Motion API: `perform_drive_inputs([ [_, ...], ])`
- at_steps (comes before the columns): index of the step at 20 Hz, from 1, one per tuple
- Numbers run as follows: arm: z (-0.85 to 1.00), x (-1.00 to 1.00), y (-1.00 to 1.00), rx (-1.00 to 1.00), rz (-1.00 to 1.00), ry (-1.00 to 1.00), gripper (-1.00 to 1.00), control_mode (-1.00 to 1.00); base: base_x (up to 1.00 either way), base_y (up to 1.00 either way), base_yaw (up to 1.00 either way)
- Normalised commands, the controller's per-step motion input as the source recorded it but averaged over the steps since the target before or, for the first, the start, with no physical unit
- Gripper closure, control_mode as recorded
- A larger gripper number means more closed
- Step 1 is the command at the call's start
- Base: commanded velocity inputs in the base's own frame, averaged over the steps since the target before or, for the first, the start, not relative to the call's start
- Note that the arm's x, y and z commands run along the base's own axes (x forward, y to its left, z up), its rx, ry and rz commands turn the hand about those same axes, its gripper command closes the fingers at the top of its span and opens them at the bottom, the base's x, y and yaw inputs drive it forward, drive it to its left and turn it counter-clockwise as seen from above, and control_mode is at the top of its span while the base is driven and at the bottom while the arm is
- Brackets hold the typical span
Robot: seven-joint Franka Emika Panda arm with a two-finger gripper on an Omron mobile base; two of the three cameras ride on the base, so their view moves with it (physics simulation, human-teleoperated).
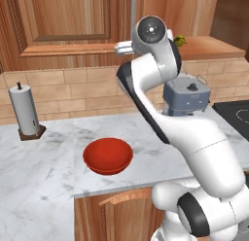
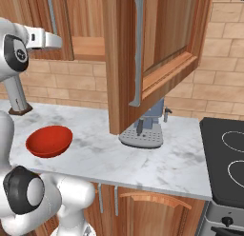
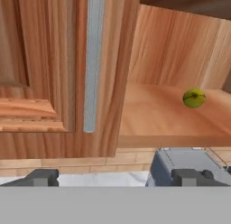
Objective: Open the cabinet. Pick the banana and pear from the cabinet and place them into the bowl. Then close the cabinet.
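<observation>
The cabinet has its left door shut and its right door swung wide open. On the bare shelf inside lies the pear, also seen behind the arm's wrist as the pear. The banana is out of view. My gripper is open and empty, held up in front of the shut door's grey handle, with the pear off to its right. The red bowl sits empty on the marble counter below; in the right base view the bowl is at left.
A grey appliance stands on the counter under the open shelf. A paper-towel roll is at the far left, a black stove at the right. The open door's handle juts out over the counter.
</observation>
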Motion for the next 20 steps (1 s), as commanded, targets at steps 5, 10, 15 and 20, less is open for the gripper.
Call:
perform_drive_inputs([
  [5,0.02,0.48,0.11,0.11,0.08,0.0,-1.0,-1.0,0.0,0.0,0.0],
  [10,0.15,0.39,0.21,0.08,0.06,0.0,-1.0,-1.0,0.0,0.0,0.0],
  [15,0.11,0.34,0.28,0.03,0.02,0.0,-1.0,-1.0,0.0,0.0,0.0],
  [20,-0.01,0.45,0.1,0.0,0.0,0.0,-1.0,-1.0,0.0,0.0,0.0],
])
